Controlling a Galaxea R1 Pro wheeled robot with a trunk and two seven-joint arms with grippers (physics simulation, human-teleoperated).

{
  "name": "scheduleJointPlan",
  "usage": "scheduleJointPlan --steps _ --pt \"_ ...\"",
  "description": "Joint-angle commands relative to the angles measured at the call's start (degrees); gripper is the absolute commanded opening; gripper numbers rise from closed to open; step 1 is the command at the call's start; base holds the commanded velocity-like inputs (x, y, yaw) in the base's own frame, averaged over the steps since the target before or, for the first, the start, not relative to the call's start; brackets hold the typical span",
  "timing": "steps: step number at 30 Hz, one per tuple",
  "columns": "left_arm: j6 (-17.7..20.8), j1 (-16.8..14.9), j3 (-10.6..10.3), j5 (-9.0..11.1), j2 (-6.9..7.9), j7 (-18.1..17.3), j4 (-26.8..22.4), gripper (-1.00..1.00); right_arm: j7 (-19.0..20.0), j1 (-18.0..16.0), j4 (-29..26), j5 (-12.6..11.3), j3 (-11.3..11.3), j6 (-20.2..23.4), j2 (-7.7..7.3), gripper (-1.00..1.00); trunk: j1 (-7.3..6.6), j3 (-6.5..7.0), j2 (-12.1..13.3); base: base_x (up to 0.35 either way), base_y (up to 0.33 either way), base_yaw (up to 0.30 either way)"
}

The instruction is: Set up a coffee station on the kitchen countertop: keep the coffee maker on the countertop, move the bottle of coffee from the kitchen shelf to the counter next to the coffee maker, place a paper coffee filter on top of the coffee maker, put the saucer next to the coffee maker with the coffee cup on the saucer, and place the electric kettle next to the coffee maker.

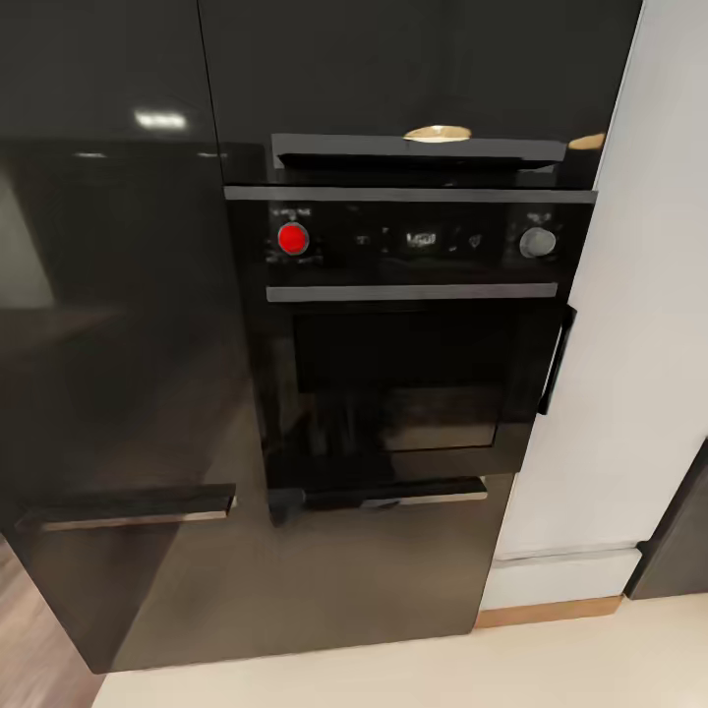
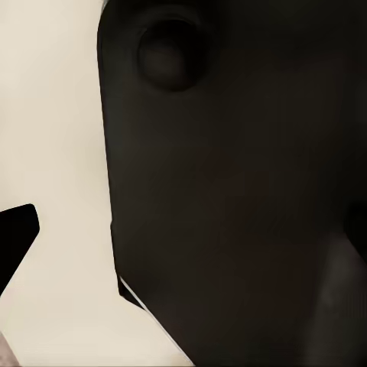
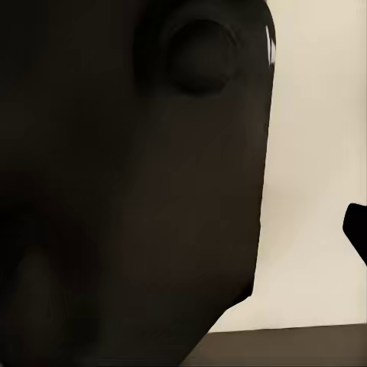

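Observation:
The kitchen countertop, coffee maker, bottle of coffee, paper coffee filter, saucer, coffee cup and electric kettle are all out of view. The head view faces a built-in black oven point(image 1: 408, 334) set in tall glossy black cabinets. In the left wrist view a dark rounded part of my own body point(image 2: 237, 199) hangs over pale floor point(image 2: 53, 138). The right wrist view has the same kind of dark body part point(image 3: 130, 183) over pale floor point(image 3: 313, 153).
The oven has a red knob point(image 1: 293, 238), a grey knob point(image 1: 537, 242) and a horizontal door handle point(image 1: 557, 361). Tall black cabinet fronts point(image 1: 108, 324) stand to its left, and a white wall panel point(image 1: 629, 324) to its right. Pale floor point(image 1: 393, 669) lies in front.

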Motion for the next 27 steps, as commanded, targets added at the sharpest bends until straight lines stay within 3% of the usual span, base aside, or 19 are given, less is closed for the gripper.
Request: scheduleJointPlan --steps 1,6,13,18,27 --pt "-0.33 0.33 -0.33 -0.04 -0.33 -0.08 -0.33 1.00 -0.12 -0.34 -0.33 0.26 0.10 -0.33 -0.33 1.00 0.00 -0.03 -0.01 0.000 0.000 0.000" --pt "-1.43 0.43 -0.45 -0.02 -0.40 -0.07 -1.93 1.00 -0.10 -1.99 -1.97 0.26 0.09 -0.87 -1.84 1.00 0.00 -0.03 -0.01 0.000 0.000 0.000" --pt "-1.43 0.43 -0.45 -0.02 -0.40 -0.07 -3.44 1.00 -0.10 -4.24 -2.11 0.26 0.09 -0.87 -1.84 1.00 0.00 -0.03 -0.01 0.000 0.000 0.000" --pt "-1.34 0.41 -0.46 -0.02 -0.43 -0.06 -3.17 1.00 -0.10 -4.08 -2.00 0.26 0.09 -0.87 -1.81 1.00 0.00 -0.03 -0.01 0.000 0.000 0.000" --pt "-4.25 0.35 -0.04 -0.29 -1.20 -0.07 -6.09 1.00 -0.09 -5.68 -4.64 -0.12 -0.13 -3.45 -3.13 1.00 0.00 -0.03 -0.01 0.000 0.000 0.000"
